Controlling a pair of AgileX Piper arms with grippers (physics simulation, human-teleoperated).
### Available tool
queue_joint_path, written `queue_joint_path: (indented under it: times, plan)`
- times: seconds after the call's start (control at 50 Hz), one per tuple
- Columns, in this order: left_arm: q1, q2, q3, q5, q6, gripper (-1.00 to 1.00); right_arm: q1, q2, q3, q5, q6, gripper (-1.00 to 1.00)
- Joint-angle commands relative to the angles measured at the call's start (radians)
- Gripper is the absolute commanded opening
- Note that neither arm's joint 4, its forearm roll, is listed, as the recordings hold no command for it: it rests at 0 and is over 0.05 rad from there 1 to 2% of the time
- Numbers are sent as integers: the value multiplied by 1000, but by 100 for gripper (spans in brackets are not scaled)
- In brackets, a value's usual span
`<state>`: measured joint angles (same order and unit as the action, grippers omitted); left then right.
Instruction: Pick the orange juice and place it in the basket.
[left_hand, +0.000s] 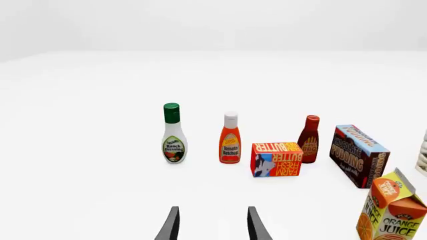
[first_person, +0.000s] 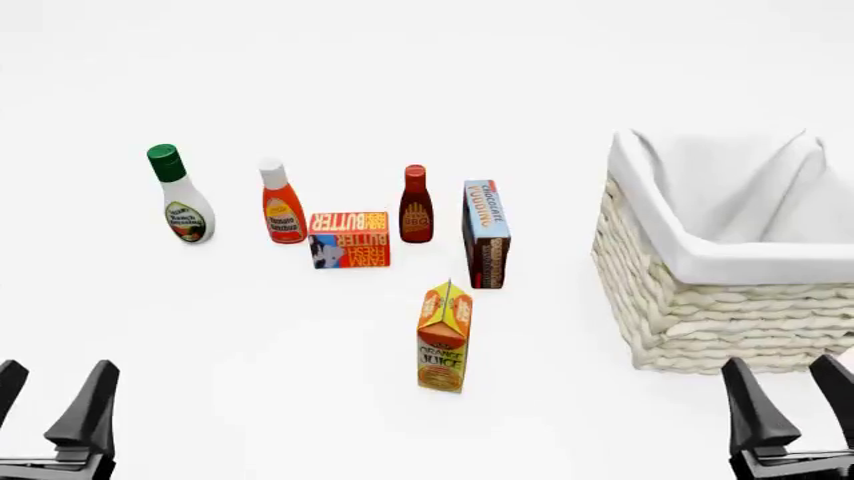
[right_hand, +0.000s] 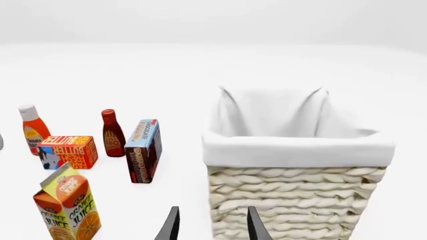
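Two grippers sit low at the near edge of the table, both with jaws spread apart and nothing between them: the left gripper (first_person: 54, 405) at the front view's lower left corner, the right gripper (first_person: 787, 400) at its lower right, just in front of the basket (first_person: 694, 300). Neither touches any item. The orange juice (first_person: 445, 337) stands upright on the white table (first_person: 267, 330), between the two grippers and a little farther out, well apart from both; its gabled top faces up and its lettered face is toward the camera. The basket stands to the right of the carton, its white cloth lining folded over the woven rim. Beyond the carton runs a loose row of groceries: the chocolate pudding box (first_person: 486, 233) standing on end closest behind the juice, a dark red sauce bottle (first_person: 415, 204) just left of it, the butter box (first_person: 350, 239) in front of and beside that bottle, then a ketchup bottle (first_person: 282, 203), and farthest left a ranch dressing bottle (first_person: 178, 196) with a green cap, set a little apart from the rest.
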<state>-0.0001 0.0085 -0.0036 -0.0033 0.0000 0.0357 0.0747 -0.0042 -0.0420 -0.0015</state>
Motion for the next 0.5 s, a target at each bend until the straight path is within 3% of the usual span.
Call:
queue_joint_path:
  times: [0.02, 0.2, 0.36, 0.5]
  plan:
    - [0, 11, 1, -11, 0, 100, 44, 98, 2, -62, 10, 100]
    - [0, 14, 1, -14, 0, 100, 102, 186, -4, -125, 54, 100]
    - [0, 11, 0, -11, 0, 100, 144, 296, -17, -201, 57, 100]
    - [0, 11, 0, -11, 0, 100, 195, 340, -58, -199, 82, 100]
